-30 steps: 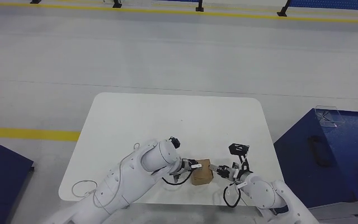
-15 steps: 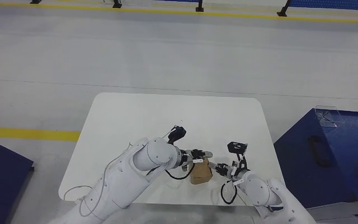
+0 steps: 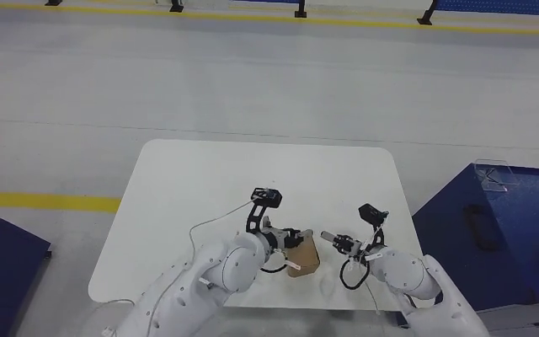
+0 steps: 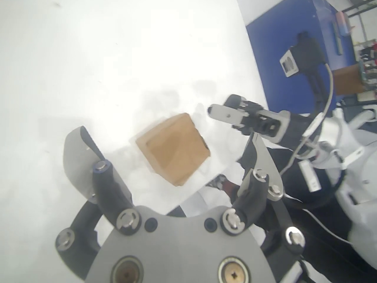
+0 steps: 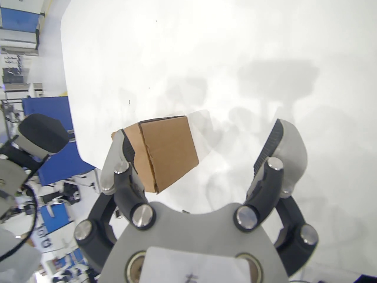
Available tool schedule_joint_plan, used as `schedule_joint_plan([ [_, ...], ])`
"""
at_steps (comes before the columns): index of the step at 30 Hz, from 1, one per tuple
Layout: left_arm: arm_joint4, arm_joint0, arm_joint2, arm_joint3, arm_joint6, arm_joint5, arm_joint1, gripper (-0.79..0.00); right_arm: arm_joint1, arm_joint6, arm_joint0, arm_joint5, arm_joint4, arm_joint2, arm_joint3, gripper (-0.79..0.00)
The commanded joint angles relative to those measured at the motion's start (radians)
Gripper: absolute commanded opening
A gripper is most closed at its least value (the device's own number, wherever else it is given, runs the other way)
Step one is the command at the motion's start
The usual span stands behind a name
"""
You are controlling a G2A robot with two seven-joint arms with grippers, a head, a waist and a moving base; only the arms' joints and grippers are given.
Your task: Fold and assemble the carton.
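Resting place: the brown carton [image 3: 304, 257] sits on the white table [image 3: 210, 185], close to the edge nearest the robot and between the two arms.
Carton shape: folded up into a small box; in the right wrist view the carton [image 5: 169, 148] shows a jagged seam running down one side near a corner.
Left gripper: the left gripper [image 3: 291, 238] hangs at the carton's far left corner, fingers spread wide and holding nothing.
Carton against left gripper: in the left wrist view the carton [image 4: 173, 151] appears in the gap of the left gripper [image 4: 165, 138], beyond the fingertips and clear of both fingers.
Right gripper: the right gripper [image 3: 328, 238] sits just beside the carton's far right corner, pointing toward it, fingers parted wide and empty.
Carton against right gripper: in its own wrist view the right gripper [image 5: 203, 139] has one finger overlapping the carton's seamed side, while the other finger stands well apart from it over bare table [image 5: 235, 30]; whether the near finger touches the cardboard cannot be told.
Grippers to each other: in the left wrist view the right gripper [image 4: 226, 113] is seen side-on just past the carton, near it but apart.
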Motion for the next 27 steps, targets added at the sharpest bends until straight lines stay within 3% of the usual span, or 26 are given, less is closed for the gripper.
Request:
schedule_joint_plan([
  [1,0.053,0.031,-0.026,-0.003,0.023,-0.099,0.012,0.0,-0.001,0.046,0.032,0.034,0.059,0.016,0.034,0.0],
  [8,0.052,0.033,-0.02,-0.012,0.019,-0.123,0.012,0.0,-0.001,0.053,0.029,0.028,0.065,0.012,0.032,0.0],
  [12,0.168,0.017,-0.001,-0.007,-0.071,-0.441,0.033,0.0,0.003,0.187,0.058,0.06,0.116,0.015,0.081,0.0],
  [15,0.263,0.028,0.0,0.01,-0.127,-0.641,0.055,0.0,0.006,0.372,0.139,0.079,0.199,0.013,0.182,0.0],
  [17,0.255,0.045,-0.024,0.025,-0.093,-0.769,0.068,0.0,0.008,0.485,0.193,0.064,0.252,0.013,0.264,0.0],
  [20,0.264,0.058,-0.045,0.058,-0.073,-0.924,0.082,0.0,0.009,0.54,0.248,0.058,0.291,0.008,0.359,0.0],
  [23,0.331,0.06,-0.035,0.085,-0.033,-0.968,0.082,0.0,0.005,0.537,0.29,0.072,0.311,-0.03,0.435,0.0],
  [27,0.449,0.043,0.008,0.144,0.028,-0.922,0.065,0.0,0.0,0.491,0.377,0.117,0.265,-0.175,0.538,0.0],
])
